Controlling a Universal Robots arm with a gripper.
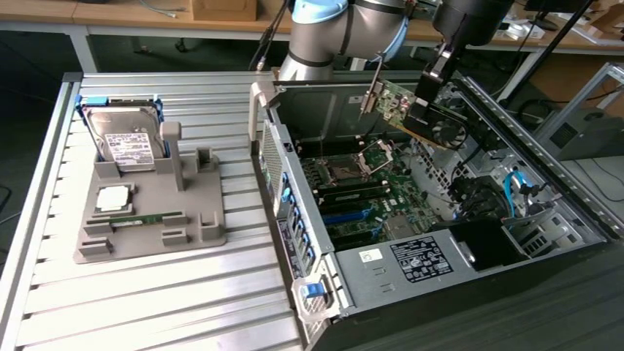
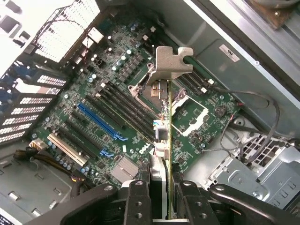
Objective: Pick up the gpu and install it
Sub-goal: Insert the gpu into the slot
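The gpu [image 1: 408,110] is a green circuit card with a black fan and a pale metal bracket at one end. It hangs tilted in the air above the open computer case [image 1: 292,183], over the motherboard [image 1: 366,194]. My gripper [image 1: 426,102] is shut on its upper edge. In the wrist view the gpu [image 2: 167,124] shows edge-on between my black fingers [image 2: 136,201], with its bracket [image 2: 172,61] at the far end. It is clear of the board, and the long blue slot [image 2: 101,123] lies to one side of it.
A grey fixture [image 1: 146,219] on the slatted table at the exterior view's left holds a hard drive [image 1: 122,139], a square chip [image 1: 113,197] and a memory stick [image 1: 137,219]. Case walls, a drive cage [image 1: 531,234] and blue cables [image 1: 515,186] ring the motherboard.
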